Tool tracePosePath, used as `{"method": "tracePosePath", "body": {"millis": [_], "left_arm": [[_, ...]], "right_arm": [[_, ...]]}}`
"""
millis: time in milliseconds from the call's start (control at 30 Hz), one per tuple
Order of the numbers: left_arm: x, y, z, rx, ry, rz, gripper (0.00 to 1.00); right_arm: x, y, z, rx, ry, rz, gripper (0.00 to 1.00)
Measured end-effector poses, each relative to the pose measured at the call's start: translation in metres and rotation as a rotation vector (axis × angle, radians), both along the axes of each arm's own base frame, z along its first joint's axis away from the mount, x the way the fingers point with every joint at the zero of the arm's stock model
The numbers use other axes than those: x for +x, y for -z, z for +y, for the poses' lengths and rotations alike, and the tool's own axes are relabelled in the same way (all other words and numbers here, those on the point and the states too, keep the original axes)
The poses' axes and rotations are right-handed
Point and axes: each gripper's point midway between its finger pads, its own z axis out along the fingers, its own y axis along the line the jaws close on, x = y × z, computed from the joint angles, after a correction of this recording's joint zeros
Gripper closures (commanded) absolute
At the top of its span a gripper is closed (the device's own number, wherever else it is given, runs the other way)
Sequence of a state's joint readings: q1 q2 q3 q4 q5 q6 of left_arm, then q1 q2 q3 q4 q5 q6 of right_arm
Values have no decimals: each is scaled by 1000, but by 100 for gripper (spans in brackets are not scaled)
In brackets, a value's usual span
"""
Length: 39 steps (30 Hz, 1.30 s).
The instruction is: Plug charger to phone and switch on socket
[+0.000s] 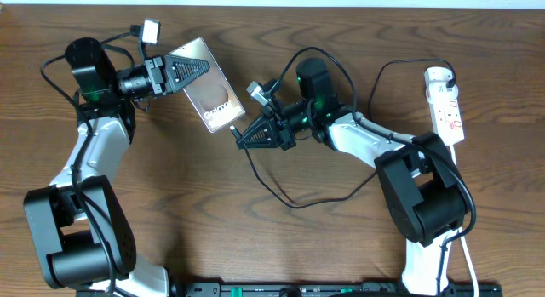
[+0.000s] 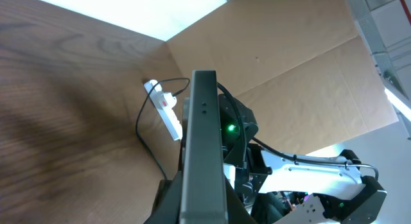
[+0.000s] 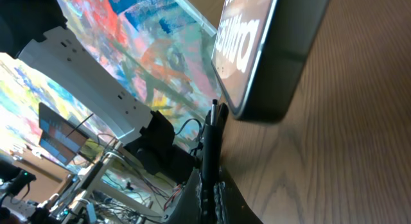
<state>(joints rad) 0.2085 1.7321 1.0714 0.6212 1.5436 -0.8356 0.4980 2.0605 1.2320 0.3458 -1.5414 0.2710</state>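
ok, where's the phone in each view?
Overhead: phone upper centre-left, tilted, left gripper on its end.
Left wrist: phone centre, edge-on.
Right wrist: phone top right, "Ultra" print showing.
Shared landmark: socket, overhead right edge, left wrist centre-left; not in right wrist.

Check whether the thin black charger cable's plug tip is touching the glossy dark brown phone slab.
Cannot tell. In the right wrist view the plug tip sits right at the phone's end, but neither gap nor contact shows; overhead is too coarse.
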Motion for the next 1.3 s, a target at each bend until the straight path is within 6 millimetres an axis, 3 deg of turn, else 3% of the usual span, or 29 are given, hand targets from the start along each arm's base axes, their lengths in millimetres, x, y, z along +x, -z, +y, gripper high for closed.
{"method": "tracePosePath", "body": {"millis": [367, 633, 1300], "left_arm": [[0, -3, -1, 5, 3, -25, 93], [-3, -3, -16, 6, 39, -33, 93], [-3, -3, -16, 7, 39, -35, 93]], "right_arm": [[1, 0, -1, 1, 3, -3, 99], [0, 0, -1, 3, 0, -2, 99], [1, -1, -2, 2, 0, 4, 99]]}}
